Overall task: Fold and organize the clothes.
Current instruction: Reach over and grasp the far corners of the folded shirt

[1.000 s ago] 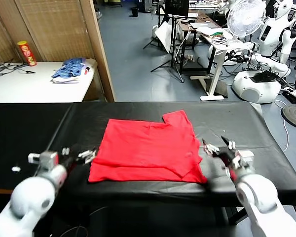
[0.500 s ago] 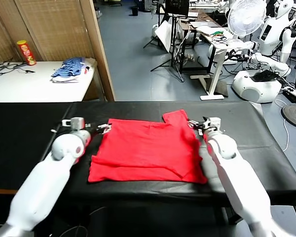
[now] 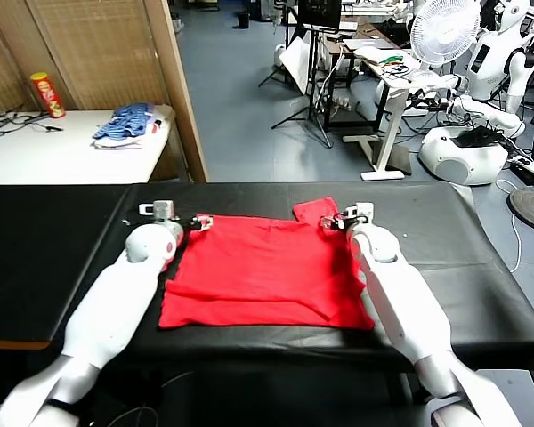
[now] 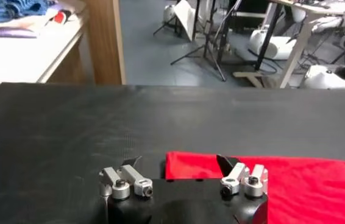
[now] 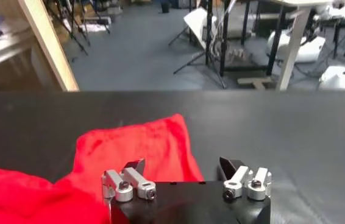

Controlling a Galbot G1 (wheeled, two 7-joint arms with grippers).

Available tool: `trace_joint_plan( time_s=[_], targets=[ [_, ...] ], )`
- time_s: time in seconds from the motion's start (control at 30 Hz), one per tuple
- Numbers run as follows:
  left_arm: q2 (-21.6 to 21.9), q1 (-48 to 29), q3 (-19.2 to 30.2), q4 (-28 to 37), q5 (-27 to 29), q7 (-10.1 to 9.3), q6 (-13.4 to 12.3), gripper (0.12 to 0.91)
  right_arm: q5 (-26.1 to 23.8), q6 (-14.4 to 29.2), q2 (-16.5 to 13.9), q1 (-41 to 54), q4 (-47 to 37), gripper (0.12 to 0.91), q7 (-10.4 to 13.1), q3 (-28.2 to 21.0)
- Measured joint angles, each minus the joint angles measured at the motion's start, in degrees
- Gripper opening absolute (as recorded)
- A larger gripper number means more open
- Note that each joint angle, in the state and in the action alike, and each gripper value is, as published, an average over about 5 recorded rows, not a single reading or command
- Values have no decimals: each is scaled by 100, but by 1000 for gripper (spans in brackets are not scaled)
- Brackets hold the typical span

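Shirt [image 3: 267,271] far corners at both grippers, print side unseen.

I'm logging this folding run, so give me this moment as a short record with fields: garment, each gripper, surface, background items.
garment: red T-shirt, partly folded, lying on the table, one sleeve sticking out at its far right corner
left gripper: at the shirt's far left corner, fingers open, straddling the edge in the left wrist view
right gripper: at the far right corner by the sleeve, fingers open
surface: black-covered table
background: blue-and-white clothes pile and red can on the white side table
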Motion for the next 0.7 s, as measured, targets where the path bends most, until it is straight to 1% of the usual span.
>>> trace_joint_plan(
  time_s=[0.07, 0.1, 0.2, 0.23, 0.27, 0.3, 0.33, 0.37, 0.4, 0.43, 0.47, 0.57, 0.7],
  targets=[
    [-22, -27, 5, 92, 48, 62, -7, 713, -4, 8, 1, 4, -43, 651, -28, 2],
    [-31, -40, 7, 134, 73, 88, -11, 669, -7, 14, 2, 5, -57, 604, -40, 0],
    [-55, -68, 4, 241, 137, 135, -30, 509, -18, 52, 4, -2, -73, 456, -74, -8],
    [-61, -73, 1, 267, 150, 139, -38, 442, -24, 77, 5, -9, -70, 406, -90, -9],
    [-66, -76, -3, 285, 159, 143, -46, 392, -29, 109, 6, -20, -62, 339, -111, -7],
    [-69, -77, -8, 297, 164, 150, -53, 342, -34, 151, 7, -36, -47, 289, -134, -3],
    [-71, -76, -14, 300, 165, 158, -58, 275, -36, 197, 5, -54, -29, 242, -159, 5],
    [-73, -74, -22, 299, 163, 166, -62, 225, -32, 249, 0, -75, -5, 192, -188, 16],
    [-74, -69, -33, 290, 155, 173, -65, 188, -24, 304, -9, -101, 29, 158, -216, 30],
    [-75, -61, -46, 273, 144, 175, -67, 153, -14, 359, -22, -128, 69, 141, -240, 43],
    [-76, -50, -62, 248, 134, 169, -67, 134, 0, 410, -37, -156, 118, 125, -263, 54],
    [-51, 3, -114, 117, 112, 109, -54, 128, 62, 532, -105, -268, 351, 122, -320, 86],
    [58, 131, -192, -230, 56, -9, -14, 126, 258, 568, -278, -518, 879, 122, -350, 153]
  ],
)
